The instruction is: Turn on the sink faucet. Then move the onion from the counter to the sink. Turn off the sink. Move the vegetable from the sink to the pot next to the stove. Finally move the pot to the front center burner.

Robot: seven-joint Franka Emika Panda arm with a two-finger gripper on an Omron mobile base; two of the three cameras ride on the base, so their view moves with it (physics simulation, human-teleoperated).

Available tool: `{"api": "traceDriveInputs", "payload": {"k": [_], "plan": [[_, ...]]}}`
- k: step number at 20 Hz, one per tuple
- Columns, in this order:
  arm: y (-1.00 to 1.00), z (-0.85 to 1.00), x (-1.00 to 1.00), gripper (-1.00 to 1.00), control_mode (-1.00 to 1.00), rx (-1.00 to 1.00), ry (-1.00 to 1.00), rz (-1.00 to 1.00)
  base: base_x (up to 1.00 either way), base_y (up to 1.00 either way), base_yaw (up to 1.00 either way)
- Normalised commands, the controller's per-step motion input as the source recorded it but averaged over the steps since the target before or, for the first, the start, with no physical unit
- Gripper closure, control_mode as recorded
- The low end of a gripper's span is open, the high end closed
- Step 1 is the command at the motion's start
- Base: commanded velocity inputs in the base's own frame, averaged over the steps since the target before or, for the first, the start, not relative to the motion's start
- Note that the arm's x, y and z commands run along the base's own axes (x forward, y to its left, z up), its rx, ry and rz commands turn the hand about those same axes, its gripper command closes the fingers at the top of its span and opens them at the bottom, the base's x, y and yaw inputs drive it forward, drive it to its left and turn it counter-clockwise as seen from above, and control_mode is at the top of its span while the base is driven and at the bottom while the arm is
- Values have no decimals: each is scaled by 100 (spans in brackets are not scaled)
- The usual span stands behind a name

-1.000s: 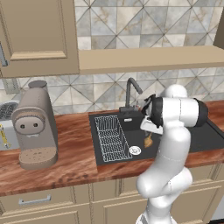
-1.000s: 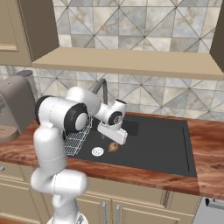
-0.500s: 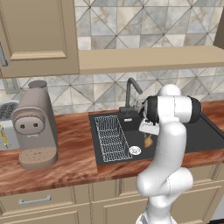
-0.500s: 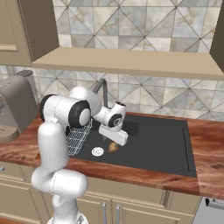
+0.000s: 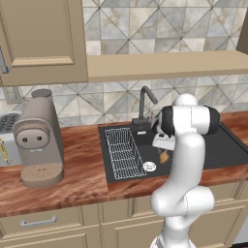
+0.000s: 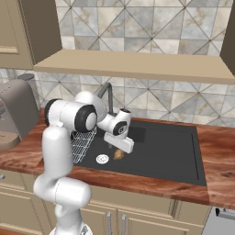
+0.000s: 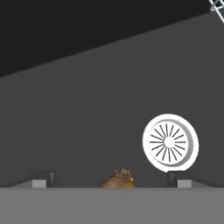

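White arm links rise from the base and fold forward over the dark sink (image 5: 227, 145); you see the forearm level above the basin and the wrist bent downward, so the hand points into the sink near the faucet (image 5: 144, 104). The gripper (image 7: 109, 178) hangs low over the sink floor with its fingers (image 7: 173, 177) spread wide and nothing between them. The onion (image 7: 117, 179) lies on the sink floor directly below the spread fingers, between the two tips in the hand view; you cannot tell there whether either tip touches it.

In the left base view you find the onion (image 5: 164, 156) just below the hand, right of the wire rack (image 5: 121, 151) and near the round white drain (image 5: 149, 166). That view also shows you the coffee machine (image 5: 38, 140) standing on the wooden counter (image 5: 77, 169) left of the sink. In the right base view the onion (image 6: 119, 154) sits just beside the drain (image 6: 102, 159), under the hand. The hand view gives you the drain's (image 7: 169, 142) radial slots at close range.
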Motion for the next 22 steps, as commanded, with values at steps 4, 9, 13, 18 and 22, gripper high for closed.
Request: {"api": "traceDriveInputs", "payload": {"k": [4, 9, 13, 18, 22], "plan": [[0, -9, 15, -100, -100, -2, 0, 0, 0, 0, 0], [0, -11, 16, -100, -100, -2, -2, 1, 0, 0, 0], [0, -11, 9, -100, -100, -1, -2, 1, 0, 0, 0], [0, -12, 9, -100, -100, -1, -3, 1, 0, 0, 0], [0, -10, 13, -100, -100, 0, -1, 1, 0, 0, 0]]}}
